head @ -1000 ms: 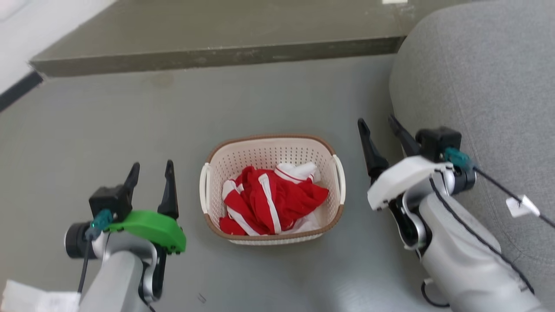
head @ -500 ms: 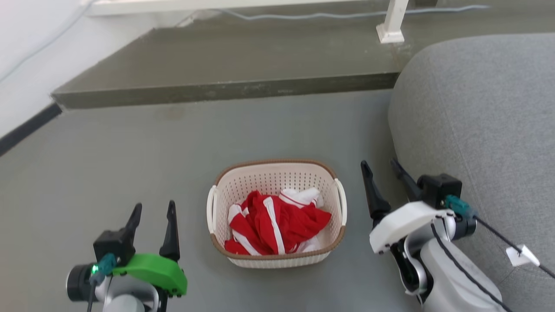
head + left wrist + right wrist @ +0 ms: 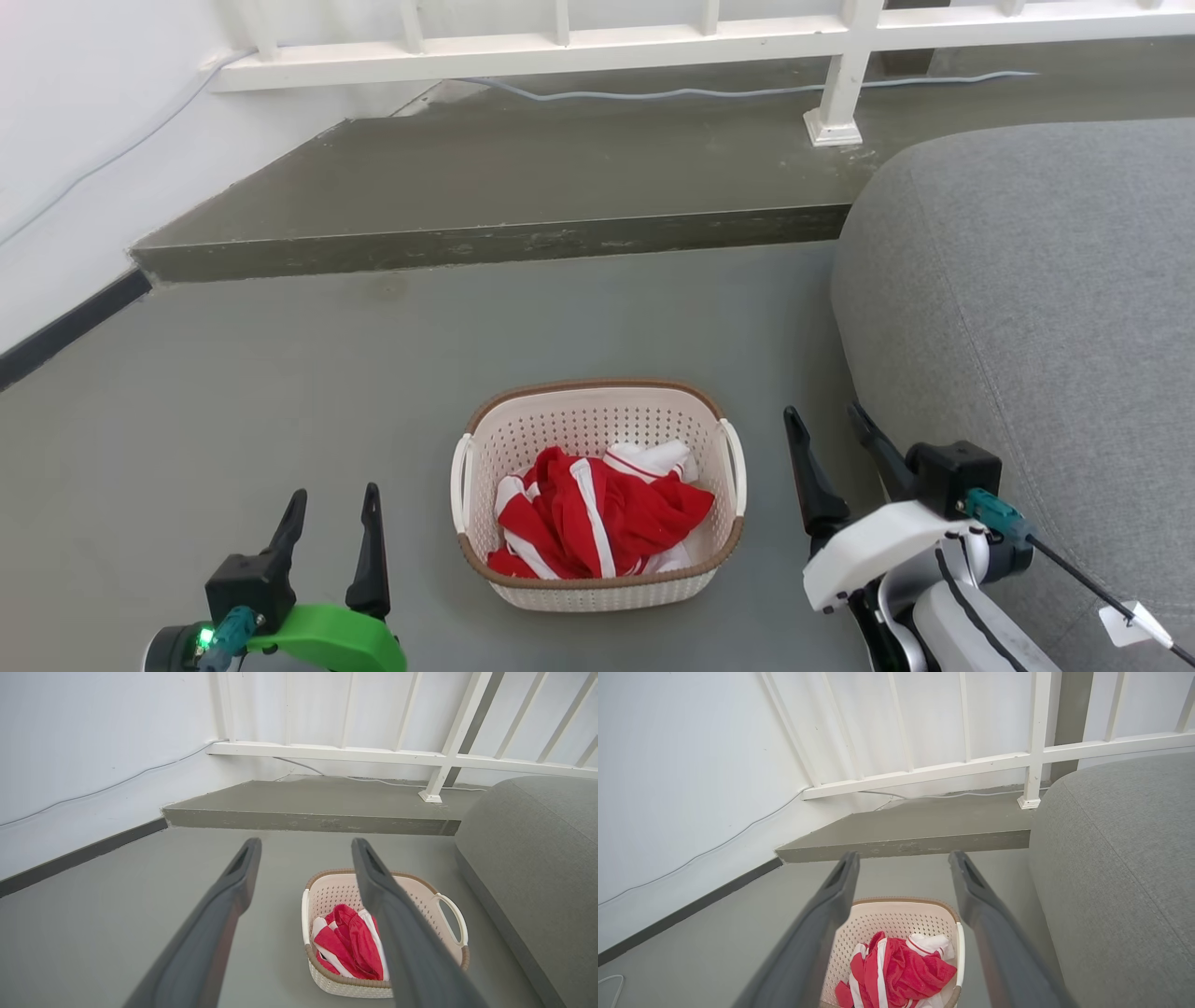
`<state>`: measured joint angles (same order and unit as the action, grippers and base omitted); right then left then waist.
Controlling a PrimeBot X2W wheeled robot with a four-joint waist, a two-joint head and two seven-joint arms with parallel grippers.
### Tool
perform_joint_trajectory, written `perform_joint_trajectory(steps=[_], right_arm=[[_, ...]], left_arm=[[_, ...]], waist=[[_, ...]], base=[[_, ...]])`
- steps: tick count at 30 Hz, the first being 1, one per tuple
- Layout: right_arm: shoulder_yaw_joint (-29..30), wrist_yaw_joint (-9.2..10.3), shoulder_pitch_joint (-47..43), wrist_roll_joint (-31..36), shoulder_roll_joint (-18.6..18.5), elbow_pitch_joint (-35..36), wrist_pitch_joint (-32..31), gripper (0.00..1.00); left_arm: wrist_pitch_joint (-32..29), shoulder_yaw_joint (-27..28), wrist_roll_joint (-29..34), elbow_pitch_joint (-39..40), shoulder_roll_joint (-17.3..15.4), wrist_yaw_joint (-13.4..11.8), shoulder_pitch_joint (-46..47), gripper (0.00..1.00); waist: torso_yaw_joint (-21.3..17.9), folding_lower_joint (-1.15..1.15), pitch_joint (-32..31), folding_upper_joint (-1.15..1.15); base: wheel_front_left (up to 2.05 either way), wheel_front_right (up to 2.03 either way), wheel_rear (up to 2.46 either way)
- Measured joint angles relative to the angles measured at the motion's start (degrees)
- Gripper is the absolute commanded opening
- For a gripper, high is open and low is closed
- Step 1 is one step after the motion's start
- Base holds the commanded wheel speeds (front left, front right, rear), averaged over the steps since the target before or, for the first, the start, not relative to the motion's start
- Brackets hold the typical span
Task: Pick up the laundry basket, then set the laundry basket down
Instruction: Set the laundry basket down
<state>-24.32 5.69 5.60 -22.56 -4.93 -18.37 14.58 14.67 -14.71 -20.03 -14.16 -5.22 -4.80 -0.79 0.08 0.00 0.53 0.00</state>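
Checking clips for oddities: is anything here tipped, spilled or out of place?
Nothing stands out. The laundry basket sits upright on the floor beside the sofa, with the red and white clothes all inside it. The left gripper and right gripper are open, clear of it.

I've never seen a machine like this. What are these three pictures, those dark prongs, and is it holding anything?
This is a wheeled robot with two arms. One picture comes from a camera on its head, looking down: its left arm, green-capped, shows lower left, its right arm, white-capped, lower right. The dark prongs are each arm's jaws; both pairs stand open and hold nothing. The other two pictures come from wrist cameras looking along those jaws. On the grey floor stands the laundry basket, holding red and white clothing. A grey sofa is on the right; a raised step and white railing lie beyond.
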Motion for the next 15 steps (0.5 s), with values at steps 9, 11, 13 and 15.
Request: perform_joint_trajectory(steps=[9,11,13,15], right_arm=[[1.63,0.25,-1.92,1.48,0.51,1.88,0.0,1.0],[2.13,0.34,-2.45,1.53,0.52,2.26,0.0,1.0],[2.43,0.41,-2.98,1.65,0.56,2.34,0.0,1.0],[2.58,0.41,-3.19,1.79,0.6,2.41,0.0,1.0]], left_arm=[[0.0,1.27,0.13,1.92,0.31,-0.01,-2.02,1.0],[0.0,1.76,0.13,2.36,0.32,-0.02,-2.13,1.0],[0.0,2.07,0.13,2.66,0.35,-0.03,-2.31,1.0],[0.0,2.25,0.13,2.76,0.37,-0.03,-2.47,1.0]], waist=[[-0.09,0.0,-0.29,0.0],[-0.1,0.0,-0.29,0.0],[-0.12,0.0,-0.27,0.0],[-0.14,0.0,-0.25,0.0]], base=[[0.0,0.0,0.0],[0.0,0.0,0.0],[0.0,0.0,0.0],[0.0,0.0,0.0]])
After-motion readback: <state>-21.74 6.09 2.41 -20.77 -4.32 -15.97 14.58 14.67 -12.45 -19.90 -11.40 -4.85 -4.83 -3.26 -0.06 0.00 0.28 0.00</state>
